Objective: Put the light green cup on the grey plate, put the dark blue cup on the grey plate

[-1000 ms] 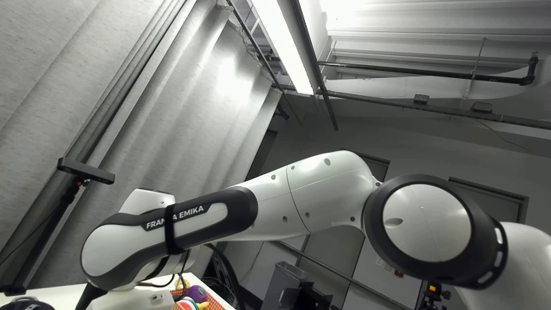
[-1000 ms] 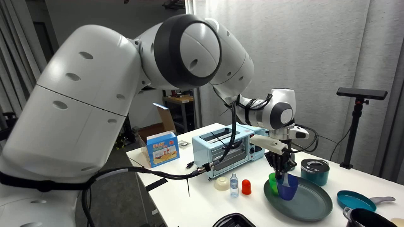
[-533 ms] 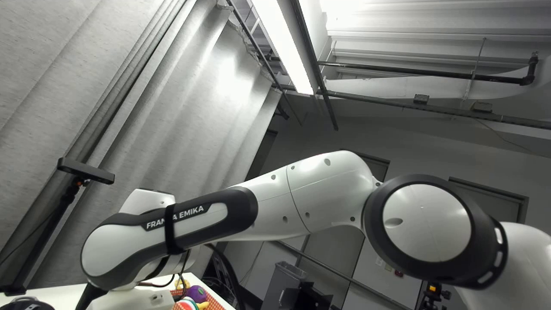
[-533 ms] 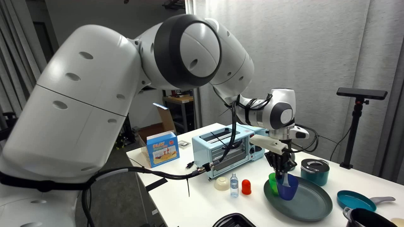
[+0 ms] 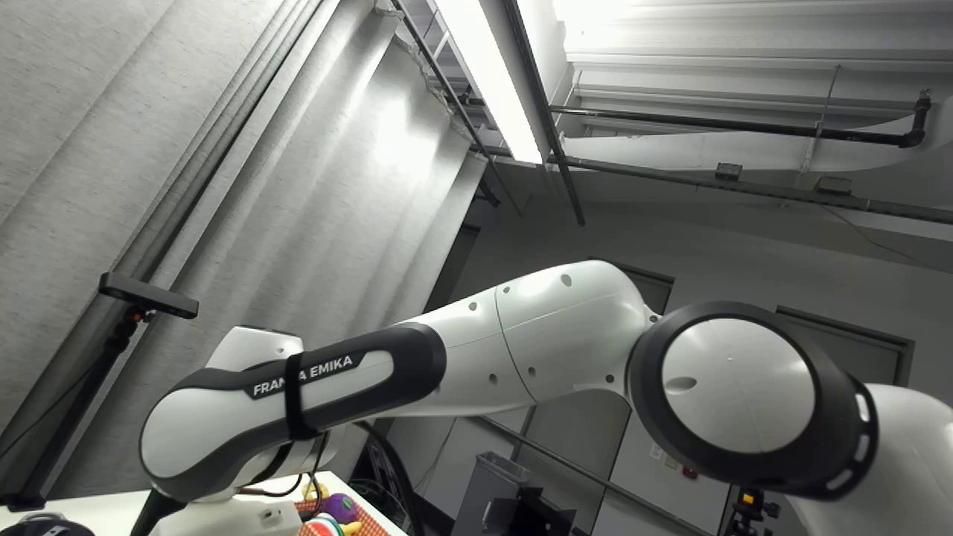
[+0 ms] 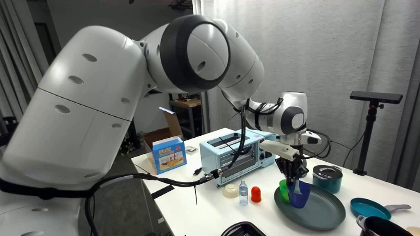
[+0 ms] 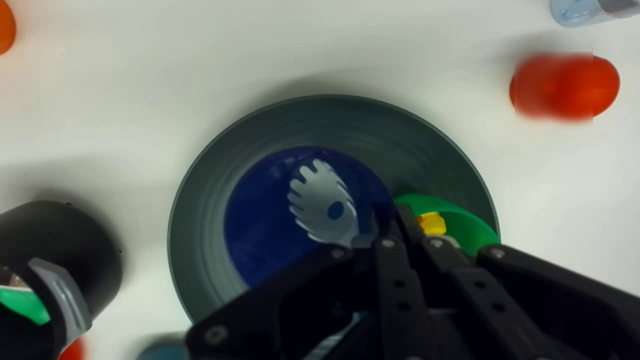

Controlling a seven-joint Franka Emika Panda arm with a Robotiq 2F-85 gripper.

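Arm (image 5: 506,350) is noted bent in a high arch, the elbow (image 6: 197,52) raised well above the grey plate (image 6: 323,209) and the forearm (image 6: 244,62) sloped down toward it; the wrist (image 6: 293,114) is positioned over the plate, with the gripper (image 7: 397,217) directed downward. The jaws are pressed together on the rim of the dark blue cup (image 6: 299,198). This cup is located within the plate's outline; whether its base is in contact with the plate cannot be determined. A pale toothed piece (image 7: 322,200) is seen in its mouth. The light green cup (image 6: 283,190) is found on the plate, just beside the dark blue cup, with a yellow item (image 7: 432,223) contained in it. As seen in an exterior view, a red piece (image 6: 256,194) is recorded near the plate on its left, a teal pan (image 6: 369,208) near it on its right, and a lidded teal pot (image 6: 327,182) on its far side.
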